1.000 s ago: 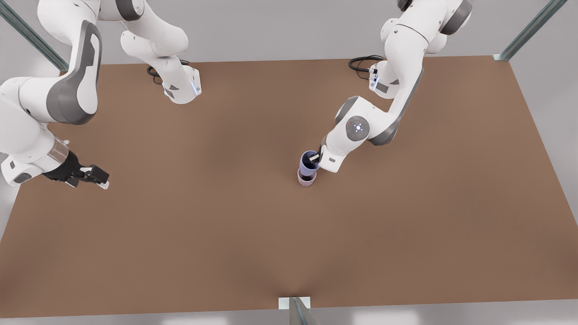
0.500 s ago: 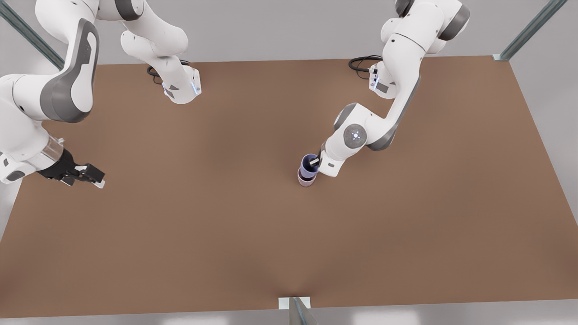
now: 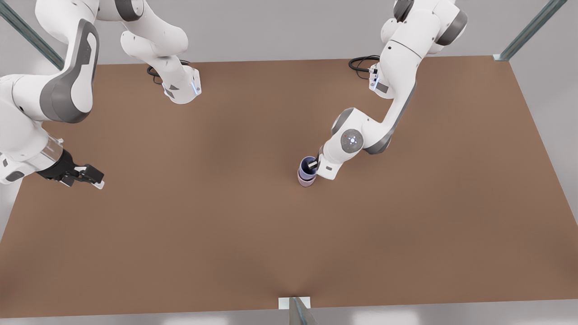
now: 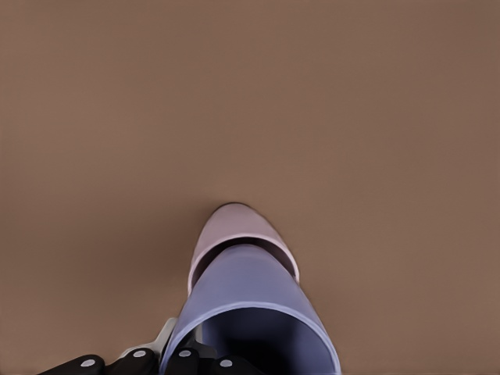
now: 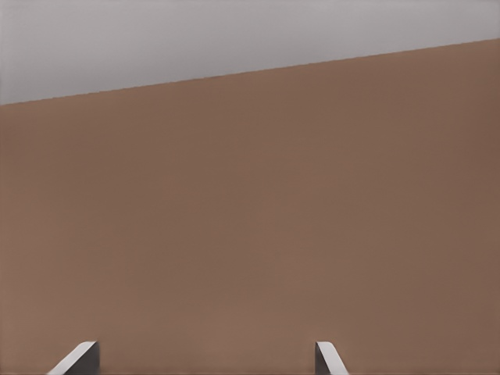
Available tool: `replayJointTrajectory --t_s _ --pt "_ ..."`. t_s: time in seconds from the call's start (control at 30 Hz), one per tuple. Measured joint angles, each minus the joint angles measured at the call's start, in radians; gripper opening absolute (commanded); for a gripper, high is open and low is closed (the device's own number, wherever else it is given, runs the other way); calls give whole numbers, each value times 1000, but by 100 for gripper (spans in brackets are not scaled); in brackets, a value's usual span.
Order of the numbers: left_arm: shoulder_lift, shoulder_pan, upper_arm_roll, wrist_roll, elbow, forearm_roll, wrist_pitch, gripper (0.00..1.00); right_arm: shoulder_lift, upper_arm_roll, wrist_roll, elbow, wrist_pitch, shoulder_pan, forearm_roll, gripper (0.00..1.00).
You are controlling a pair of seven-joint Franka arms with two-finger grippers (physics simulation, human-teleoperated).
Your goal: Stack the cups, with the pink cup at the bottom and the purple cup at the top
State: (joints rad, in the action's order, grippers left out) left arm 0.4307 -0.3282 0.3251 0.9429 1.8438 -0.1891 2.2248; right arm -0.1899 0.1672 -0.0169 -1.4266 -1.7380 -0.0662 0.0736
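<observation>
Left end effector (image 3: pixel 313 166) clamps purple cup (image 3: pixel 308 166) rim, lowering it into pink cup (image 3: pixel 306 181) mid-table (image 3: pixel 180 225). Next: seat, release. Right end effector (image 3: pixel 92 177) waits wide, far from pink cup.

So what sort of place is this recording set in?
Likely a simulated robot test cell: a bare brown table with metal frame posts at its corners, two arms bolted on, and only a purple cup nested in a pink cup.
</observation>
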Motion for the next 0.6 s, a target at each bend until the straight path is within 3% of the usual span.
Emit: replayJointTrajectory --t_s 0.03,0.4,0.47,0.5,0.6 --pt "5 0 0 -2 0 -9 2 48 0 0 0 0 0 1 1 100" --pt "9 0 -1 -4 -1 -39 3 51 -2 -1 0 0 0 1 0 100" --pt "8 0 -2 -6 -3 -37 3 82 -2 -1 0 0 1 0 0 100" --pt "9 0 -1 -4 -3 -28 3 91 -3 -1 0 0 0 -1 0 100" --pt "8 0 -2 -3 -3 -11 3 98 -2 -1 0 0 0 -1 0 100"
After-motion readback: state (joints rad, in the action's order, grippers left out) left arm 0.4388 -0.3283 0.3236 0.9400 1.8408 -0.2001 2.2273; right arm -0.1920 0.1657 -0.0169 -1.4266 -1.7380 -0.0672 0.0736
